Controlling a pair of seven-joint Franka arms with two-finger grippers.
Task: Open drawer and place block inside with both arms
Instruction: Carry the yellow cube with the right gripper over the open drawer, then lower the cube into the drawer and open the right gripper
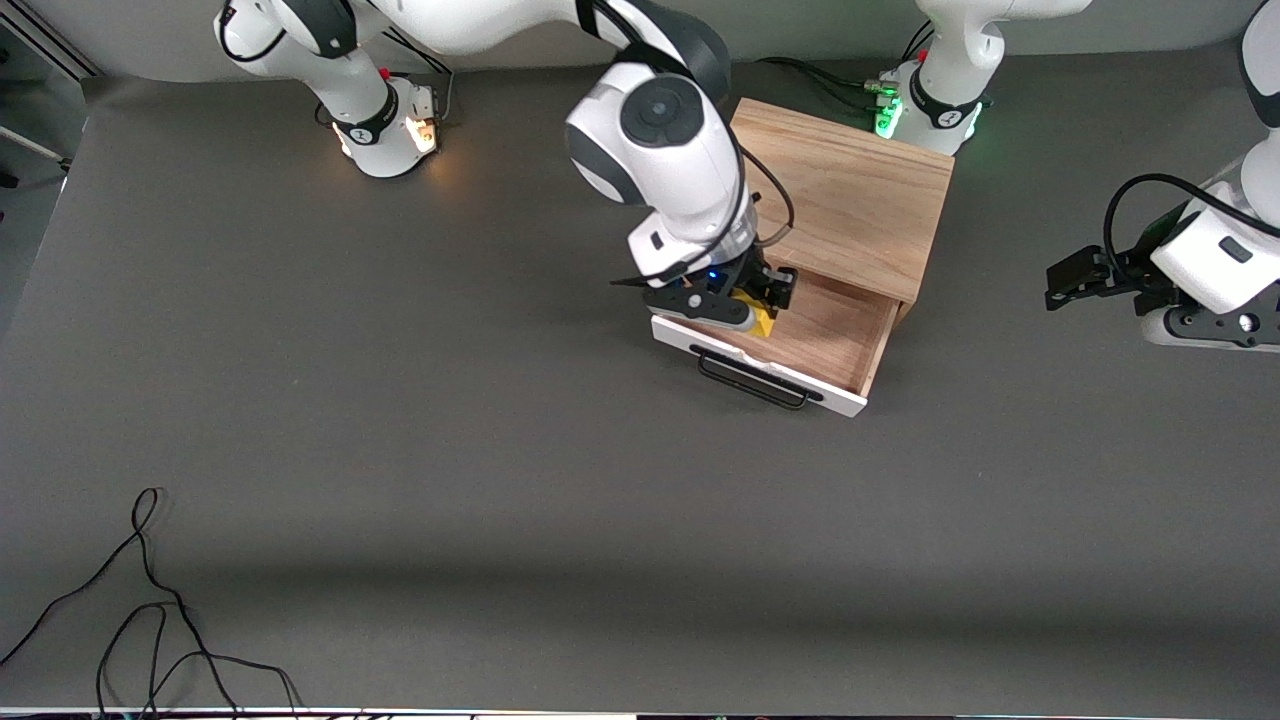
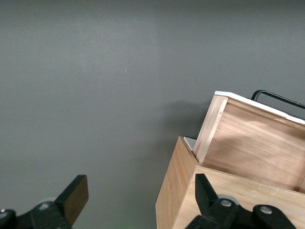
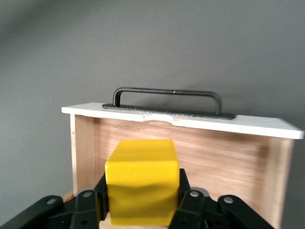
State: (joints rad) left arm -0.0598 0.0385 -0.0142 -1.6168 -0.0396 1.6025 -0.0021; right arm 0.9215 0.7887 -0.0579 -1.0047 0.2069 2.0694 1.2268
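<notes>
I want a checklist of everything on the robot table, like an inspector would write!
Surface: dark grey table, flat and plain.
Job's things: drawer pulled open from the light-wood box; yellow block held over the drawer's inside.
Clutter: nothing seen.
Grippers: right gripper shut on the block, over the open drawer; left gripper open, waiting in the air at the left arm's end of the table, with the box's corner in its view.
Cables: loose black cable lying at the table edge nearest the front camera; more cables by the left arm's base.
Surroundings: arm bases lit, one green, one warm white.
</notes>
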